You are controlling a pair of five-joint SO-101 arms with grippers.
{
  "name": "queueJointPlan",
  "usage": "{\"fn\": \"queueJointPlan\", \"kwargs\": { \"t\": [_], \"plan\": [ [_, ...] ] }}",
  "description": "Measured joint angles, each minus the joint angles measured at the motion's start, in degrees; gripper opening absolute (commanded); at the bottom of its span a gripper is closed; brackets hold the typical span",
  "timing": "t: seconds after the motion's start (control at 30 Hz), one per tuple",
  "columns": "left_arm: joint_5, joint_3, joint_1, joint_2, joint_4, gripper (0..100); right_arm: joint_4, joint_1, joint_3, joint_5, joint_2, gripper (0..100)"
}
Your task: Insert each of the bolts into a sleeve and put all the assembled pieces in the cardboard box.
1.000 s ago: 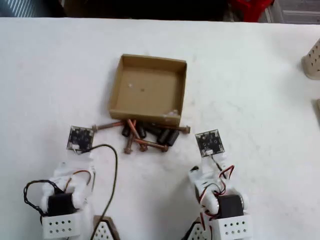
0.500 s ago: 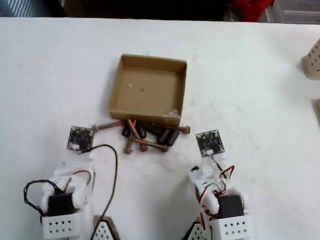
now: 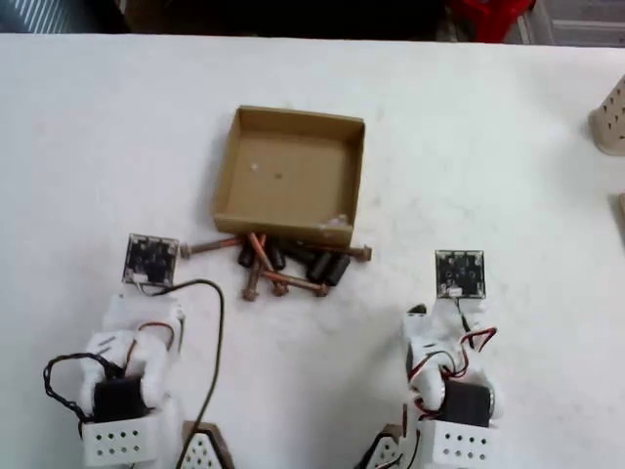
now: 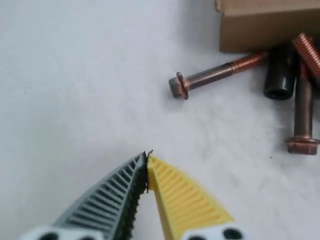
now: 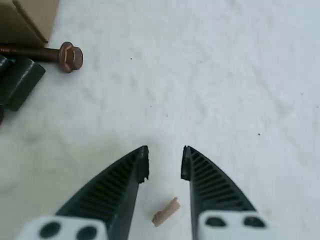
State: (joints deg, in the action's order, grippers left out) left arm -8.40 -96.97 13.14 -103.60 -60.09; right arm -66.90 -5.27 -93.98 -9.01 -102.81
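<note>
1. Across the tabletop (image 3: 508, 127): broad white room beyond the cardboard box (image 3: 293, 171) and out to both of its sides; a beige perforated piece (image 3: 610, 117) at the right edge, well apart from the rest.
2. Along the near edge: left arm (image 3: 122, 391) and right arm (image 3: 449, 410) side by side, with a strip of white between them running up to the heap of parts.
3. Mid-tabletop: the box, open top up, walls upright, plain brown floor showing inside (a few pale specks on it, too small to tell).
4. Just outside the box's near wall: bolts (image 3: 256, 262) and black sleeves (image 3: 330, 266) in one loose heap, crossed and touching. One bolt pointing out toward the left arm's side, head outermost; another lying along the wall, head at the right end.
5. From the left wrist: jaws shut tip to tip, holding nothing, over white surface. Ahead of them the nearest bolt (image 4: 215, 76), hex head toward the tips, threaded end by the box corner, a sleeve beside it.
6. From the right wrist: jaws a narrow gap apart, holding nothing. A small tan scrap (image 5: 166, 212) on the white between them, back from the tips. Well ahead, toward the box corner, a flanged bolt head (image 5: 70, 56) just beside a sleeve.
</note>
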Motion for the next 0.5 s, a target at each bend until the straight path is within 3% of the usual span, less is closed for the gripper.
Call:
{"fn": "queueJointPlan", "kwargs": {
  "t": [0.27, 0.5],
  "plan": [
    [2.02, 6.15, 0.00, 0.09, 0.97, 3, 0.00, -0.09, 0.00, 0.00, 0.00, 10.3],
    [2.73, 13.98, 0.00, 0.09, -2.81, 3, 0.00, -0.09, 0.00, 0.00, 0.00, 10.4]
  ]
}}
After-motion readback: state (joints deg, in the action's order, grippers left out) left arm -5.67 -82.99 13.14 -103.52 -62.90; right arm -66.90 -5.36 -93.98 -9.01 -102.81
